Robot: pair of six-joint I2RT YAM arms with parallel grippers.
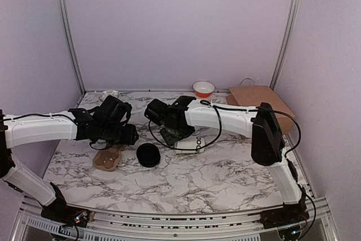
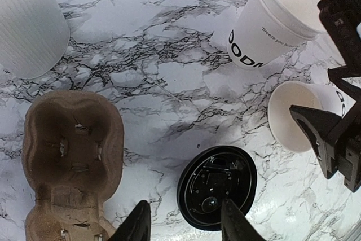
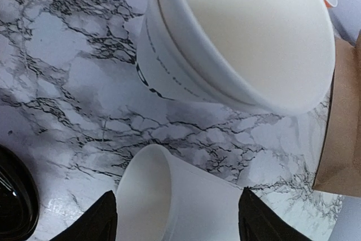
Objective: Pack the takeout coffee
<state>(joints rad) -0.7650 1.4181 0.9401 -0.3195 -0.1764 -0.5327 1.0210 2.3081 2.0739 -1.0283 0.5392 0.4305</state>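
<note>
Marble-print surface [image 1: 225, 179], white veined with black, boxed in by plain lilac walls [image 1: 180, 26]. It carries every entry below.

Brown paper bag [image 1: 256, 101], apparently lying flat, beyond my right hand and off to its right.

Pulp cup carrier [image 2: 73, 150], empty, just to the left of my left hand.

Stack of nested white cups [image 3: 237, 43], lettered, lidless, just ahead of the right hand.

Takeout coffee cup [image 3: 169, 196], single, no lid on it, lying on its side directly under the right hand, mouth towards the left hand.

Black lid [image 2: 217, 187], loose, flat on the surface just ahead of the left fingertips.

Right hand [image 3: 177, 221]: released, fingers spread to either side of the fallen cup, clamping nothing that I can see.

Left hand [image 2: 186, 227]: released and empty, hovering over the lid.

Handling note, my judgement: the cup wants righting first. I would close gently across its body rather than the soft rim, then stand it up clear of the stack before the lid goes on.
</note>
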